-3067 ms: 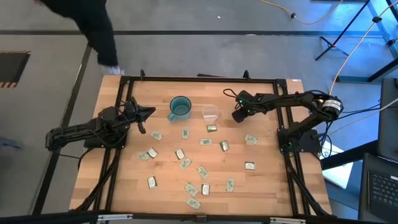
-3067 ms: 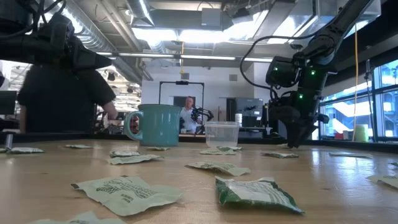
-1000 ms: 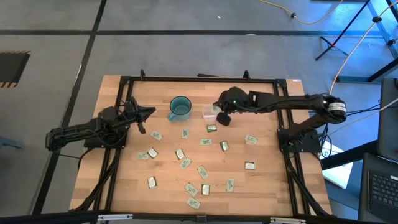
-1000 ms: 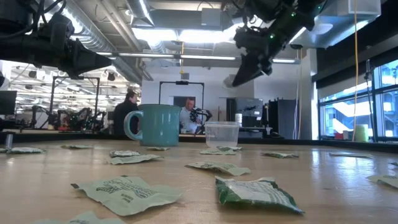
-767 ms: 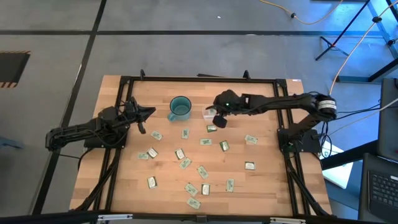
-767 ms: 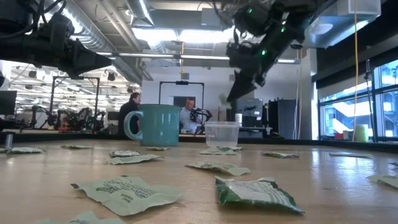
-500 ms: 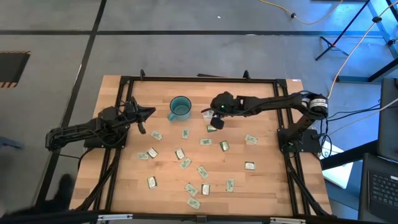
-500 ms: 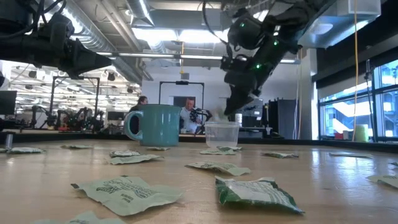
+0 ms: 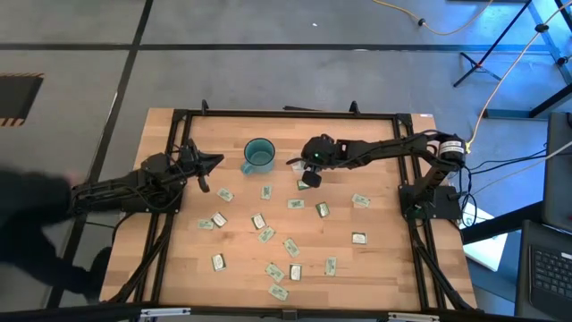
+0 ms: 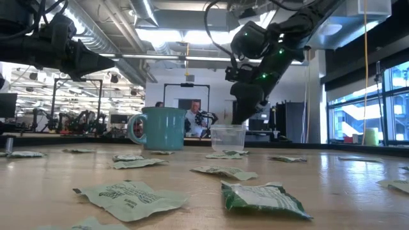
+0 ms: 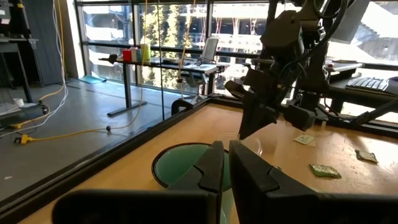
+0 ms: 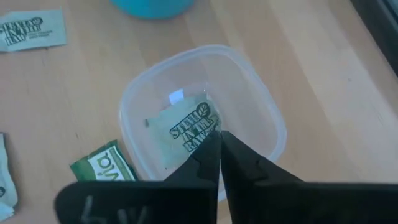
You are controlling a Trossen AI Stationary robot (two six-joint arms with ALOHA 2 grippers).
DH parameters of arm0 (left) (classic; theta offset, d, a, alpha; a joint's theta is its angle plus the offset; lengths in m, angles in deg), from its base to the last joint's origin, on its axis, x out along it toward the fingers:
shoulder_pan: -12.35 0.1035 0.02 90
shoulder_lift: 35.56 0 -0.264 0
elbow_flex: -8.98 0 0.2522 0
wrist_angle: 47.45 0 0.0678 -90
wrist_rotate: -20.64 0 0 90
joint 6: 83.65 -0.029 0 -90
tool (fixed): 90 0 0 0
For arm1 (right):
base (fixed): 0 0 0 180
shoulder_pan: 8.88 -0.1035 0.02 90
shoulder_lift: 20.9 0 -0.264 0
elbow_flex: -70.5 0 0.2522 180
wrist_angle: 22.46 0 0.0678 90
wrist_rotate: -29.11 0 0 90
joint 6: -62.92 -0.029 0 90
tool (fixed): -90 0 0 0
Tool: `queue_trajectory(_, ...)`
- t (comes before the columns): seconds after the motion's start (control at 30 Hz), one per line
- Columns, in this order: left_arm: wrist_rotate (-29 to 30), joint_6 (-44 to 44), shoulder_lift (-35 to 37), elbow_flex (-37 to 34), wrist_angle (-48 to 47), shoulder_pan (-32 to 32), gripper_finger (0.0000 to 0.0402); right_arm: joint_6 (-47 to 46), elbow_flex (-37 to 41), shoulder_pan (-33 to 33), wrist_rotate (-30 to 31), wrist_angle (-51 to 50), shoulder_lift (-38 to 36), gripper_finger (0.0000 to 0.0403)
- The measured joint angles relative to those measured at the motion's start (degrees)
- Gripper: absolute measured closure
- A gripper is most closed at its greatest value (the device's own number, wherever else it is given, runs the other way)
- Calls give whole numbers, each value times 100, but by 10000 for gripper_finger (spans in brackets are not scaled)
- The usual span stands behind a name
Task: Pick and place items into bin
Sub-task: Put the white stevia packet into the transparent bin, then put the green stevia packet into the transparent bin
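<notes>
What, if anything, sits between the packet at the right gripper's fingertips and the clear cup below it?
Nothing visible does. The right gripper hangs directly over the clear cup, and the pale green packet at its tips shows inside the rim. The teal mug stands beside the cup, apart.

The right arm reaches from its base at the desk's right edge across to the desk's far centre, its links nearly level and its wrist bent downward. The right gripper (image 9: 308,172) points down, with its two fingers pressed together and only a thin line between the tips. The left arm lies low along the desk's left side, extended toward the centre. The left gripper (image 9: 208,163) is held level above the desk, its fingers close together with a narrow gap between them.
</notes>
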Motion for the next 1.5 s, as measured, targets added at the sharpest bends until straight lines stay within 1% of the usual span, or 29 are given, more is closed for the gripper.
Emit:
queue_trajectory(0.23, -1, 0, 0, 0, 0, -1, 382, 0, 0, 0, 4, -9, 0, 342)
queue_trajectory(0.3, -1, 2, 0, 0, 0, -1, 382, -4, 1, 0, 116, -24, -28, 330)
queue_trajectory(0.47, -2, 1, 0, 1, 1, 0, 382, -9, 2, -14, 188, -176, -419, 319)
queue_trajectory(0.6, -2, 0, 0, 2, 0, -1, 382, 158, 0, -140, 32, -736, -909, 318)
queue_trajectory(0.73, 4, -180, 1, 0, 1, -2, 382, 216, -2, -334, -133, -1898, -1383, 318)
queue_trajectory(0.83, 26, -303, 1, 1, 2, -2, 382, -411, 0, -514, -333, -2921, -1668, 318)
queue_trajectory(0.93, 31, -313, 0, 0, 2, -1, 382, -1449, 2, -743, -516, -3788, -1830, 318)
queue_trajectory(1.07, 44, -313, 2, 0, 2, -2, 382, -2318, 2, -1073, -520, -4272, -1839, 318)
queue_trajectory(1.23, 44, -310, 1, 0, 2, -2, 382, -2739, 4, -1299, -520, -4290, -1722, 318)
queue_trajectory(1.33, 44, -324, 2, 0, 2, 0, 382, -2681, 5, -1338, -518, -4247, -1681, 318)
queue_trajectory(1.5, 44, -595, 2, 2, 2, 1, 382, -2415, 5, -1338, -516, -3278, -1683, 318)
